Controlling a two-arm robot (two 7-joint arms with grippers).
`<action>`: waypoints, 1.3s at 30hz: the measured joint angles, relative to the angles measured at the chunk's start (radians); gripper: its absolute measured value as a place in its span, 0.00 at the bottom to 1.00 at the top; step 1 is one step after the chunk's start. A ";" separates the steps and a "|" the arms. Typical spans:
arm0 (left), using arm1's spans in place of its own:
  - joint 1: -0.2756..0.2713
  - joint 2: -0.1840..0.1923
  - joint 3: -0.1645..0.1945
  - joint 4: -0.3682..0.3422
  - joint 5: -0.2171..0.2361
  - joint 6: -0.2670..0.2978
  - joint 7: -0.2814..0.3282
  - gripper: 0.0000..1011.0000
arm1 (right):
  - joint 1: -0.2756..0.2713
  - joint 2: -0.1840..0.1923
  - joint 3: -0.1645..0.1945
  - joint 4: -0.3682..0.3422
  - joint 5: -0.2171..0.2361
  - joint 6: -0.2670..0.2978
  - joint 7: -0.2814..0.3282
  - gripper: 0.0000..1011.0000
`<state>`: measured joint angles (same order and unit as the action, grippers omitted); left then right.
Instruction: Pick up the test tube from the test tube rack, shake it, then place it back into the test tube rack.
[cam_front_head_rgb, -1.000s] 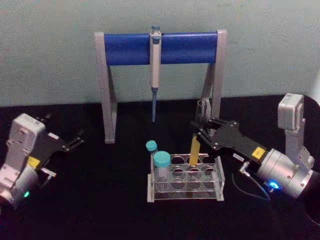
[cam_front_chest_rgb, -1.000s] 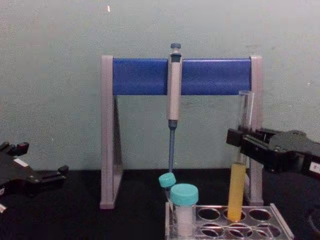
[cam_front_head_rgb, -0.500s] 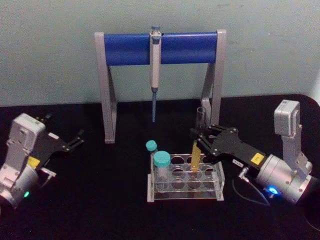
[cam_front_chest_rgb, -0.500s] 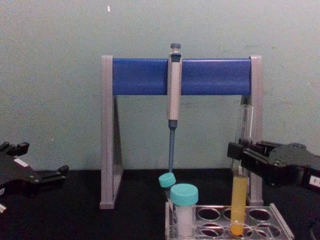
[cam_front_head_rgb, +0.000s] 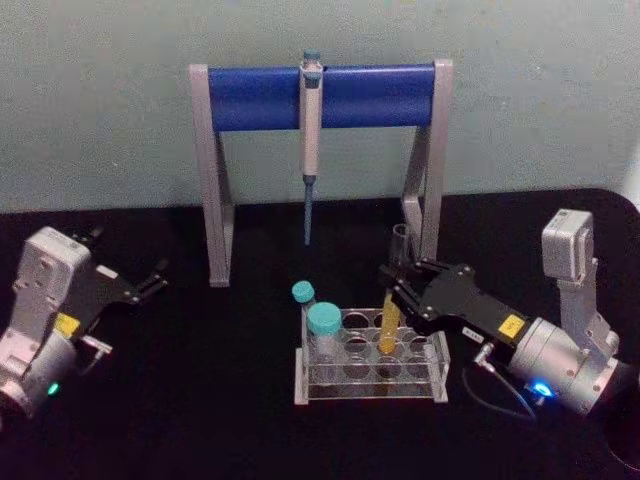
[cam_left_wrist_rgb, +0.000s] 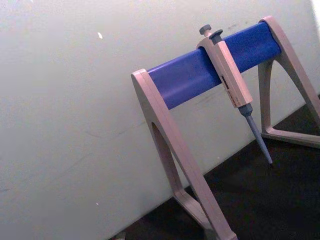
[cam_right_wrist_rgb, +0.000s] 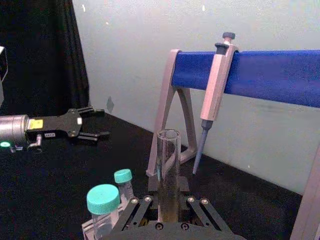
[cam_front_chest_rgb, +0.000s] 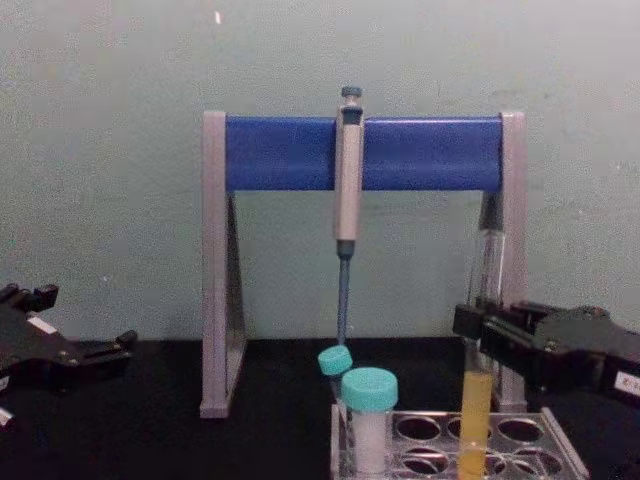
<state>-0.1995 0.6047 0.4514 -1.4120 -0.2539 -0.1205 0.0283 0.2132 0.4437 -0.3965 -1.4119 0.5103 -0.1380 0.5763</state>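
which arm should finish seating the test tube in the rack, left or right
Right. The right gripper is already shut on the test tube, whose bottom sits inside a hole of the test tube rack. The left gripper is parked far off on the left.

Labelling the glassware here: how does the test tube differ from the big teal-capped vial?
The test tube is tall, thin and capless; the vial is short, wider and teal-capped. The tube holds yellow liquid; the vial's contents look pale. The right gripper is shut on the tube; nothing touches the vial. Both stand upright in the rack.
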 joint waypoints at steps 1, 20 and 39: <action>0.000 0.000 0.000 0.000 0.000 0.000 0.000 1.00 | 0.000 -0.002 -0.001 0.005 -0.001 0.001 -0.001 0.22; 0.000 0.000 0.000 0.000 0.000 0.000 0.000 1.00 | 0.000 -0.017 -0.004 0.035 -0.010 0.005 -0.005 0.22; 0.000 0.000 0.000 0.000 0.000 0.000 0.000 1.00 | 0.004 -0.025 -0.006 0.047 -0.018 0.008 -0.011 0.22</action>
<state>-0.1996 0.6047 0.4514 -1.4120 -0.2539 -0.1205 0.0283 0.2175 0.4192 -0.4026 -1.3652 0.4920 -0.1302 0.5650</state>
